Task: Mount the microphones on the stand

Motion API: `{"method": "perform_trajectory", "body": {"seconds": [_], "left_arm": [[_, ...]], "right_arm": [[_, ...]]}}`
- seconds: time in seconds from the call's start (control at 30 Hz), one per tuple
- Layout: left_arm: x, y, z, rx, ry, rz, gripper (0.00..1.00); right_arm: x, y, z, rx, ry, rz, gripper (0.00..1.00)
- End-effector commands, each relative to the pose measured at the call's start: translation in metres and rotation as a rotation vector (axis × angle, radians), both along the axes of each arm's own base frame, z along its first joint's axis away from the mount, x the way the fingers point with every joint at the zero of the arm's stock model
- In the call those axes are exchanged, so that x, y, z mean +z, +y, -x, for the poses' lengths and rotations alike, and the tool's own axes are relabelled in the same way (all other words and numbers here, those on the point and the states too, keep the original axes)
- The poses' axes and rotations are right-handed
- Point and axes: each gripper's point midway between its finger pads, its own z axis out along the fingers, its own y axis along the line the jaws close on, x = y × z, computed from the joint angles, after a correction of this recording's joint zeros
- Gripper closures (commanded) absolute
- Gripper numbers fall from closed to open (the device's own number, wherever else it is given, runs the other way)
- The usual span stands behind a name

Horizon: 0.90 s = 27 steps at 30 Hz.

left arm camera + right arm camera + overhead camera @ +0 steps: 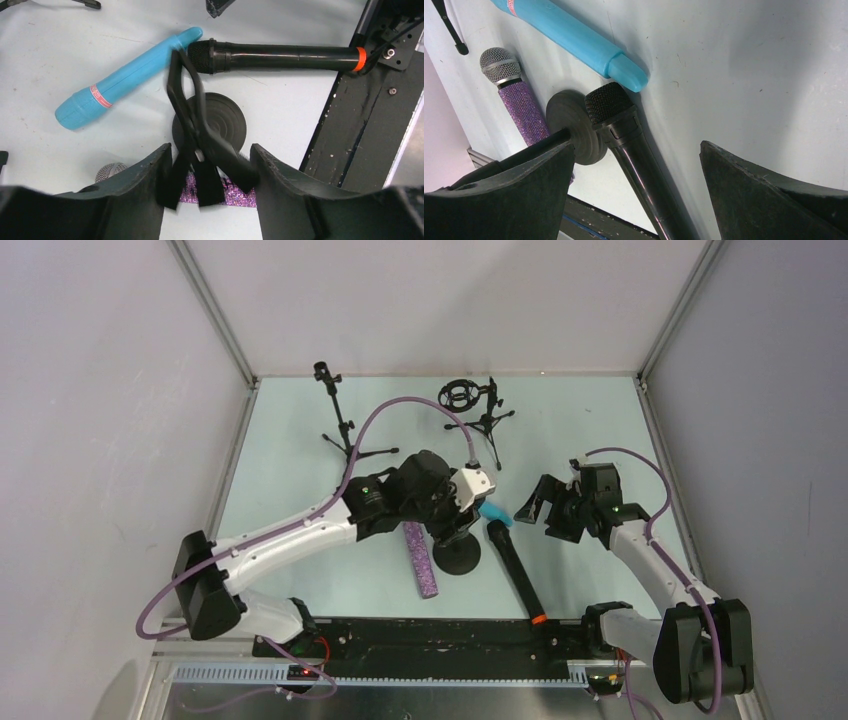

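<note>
Overhead and wrist views of a pale worktop (600, 420) with two robot arms reaching in from the near edge.

The left hand (211, 155) hangs over a small black stand with a round base (225, 117) near the middle of the worktop. The stand's black clip (187, 95) rises between its two fingers. The fingers are partly apart and the clip looks close against both of them. The clip is blurred in this view, so I cannot tell whether it is gripped.

The right hand (636, 146) is spread wide and holds nothing. It hovers to the right of the stand, above bare worktop just right of the black microphone's head.

All three microphones lie flat on the worktop around the base, and none is in the clip. The black microphone has its mesh head beside the base and its orange-red ring (360, 58) at the dark rail along the near edge. The turquoise microphone (125, 75) lies behind the base, its narrow tip just beside the black one's head. The purple glitter microphone (521, 107) lies on the base's left side, with its silver head (499, 65) pointing away from the rail.

Two black tripod stands (340, 425) (482, 412) stand at the far edge, well apart from the hands.
</note>
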Motion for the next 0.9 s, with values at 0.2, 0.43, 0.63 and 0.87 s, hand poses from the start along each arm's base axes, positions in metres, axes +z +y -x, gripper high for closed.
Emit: {"method": "perform_trajectory", "body": {"seconds": [0.2, 0.43, 0.63, 0.87], "left_arm": [[0.022, 0.004, -0.003, -0.007, -0.095, 0.041, 0.01], [0.048, 0.009, -0.018, 0.129, -0.144, 0.136, 0.0], [0.056, 0.025, -0.032, 0.269, -0.182, 0.155, 0.0], [0.046, 0.03, -0.03, 0.271, -0.179, 0.133, 0.06]], "right_arm": [[0.004, 0.004, -0.001, 0.009, -0.015, -0.009, 0.0], [0.004, 0.003, 0.002, 0.008, -0.013, 0.001, 0.0], [0.002, 0.003, 0.004, 0.01, -0.003, 0.014, 0.0], [0.003, 0.004, 0.005, 0.012, -0.006, 0.013, 0.0]]}}
